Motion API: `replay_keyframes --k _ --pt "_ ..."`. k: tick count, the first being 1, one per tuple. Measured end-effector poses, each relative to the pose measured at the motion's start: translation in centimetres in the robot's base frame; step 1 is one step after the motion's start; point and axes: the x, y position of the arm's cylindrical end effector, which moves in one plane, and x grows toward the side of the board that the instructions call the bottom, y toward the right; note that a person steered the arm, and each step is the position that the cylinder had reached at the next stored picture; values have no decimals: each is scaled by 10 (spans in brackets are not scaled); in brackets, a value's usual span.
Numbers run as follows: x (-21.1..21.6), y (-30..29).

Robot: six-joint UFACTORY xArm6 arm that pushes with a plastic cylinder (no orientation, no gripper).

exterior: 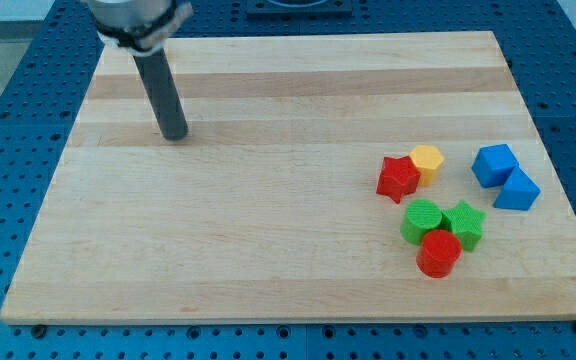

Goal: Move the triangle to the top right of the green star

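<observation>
A: Where is my tip [175, 135] sitting on the pale wooden board [268, 240]? Jaws?

B: Upper left; it is carrying no jaws, only a rod.

A: And the blue plastic triangle [517, 190]?

B: Lying far to the tip's right and below, right of the green plastic star [464, 222], beside the blue cube [494, 163].

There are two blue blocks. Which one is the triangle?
The blue triangle is the lower blue block, nearer the view's right edge, with slanted sides. The blue cube touching it above is boxy. My tip is far off, toward the view's top left.
</observation>
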Motion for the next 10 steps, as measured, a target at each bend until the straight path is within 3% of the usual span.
replay_keyframes --k 6,8,10 --pt "-16 421" --pt "39 464" --pt "79 429"
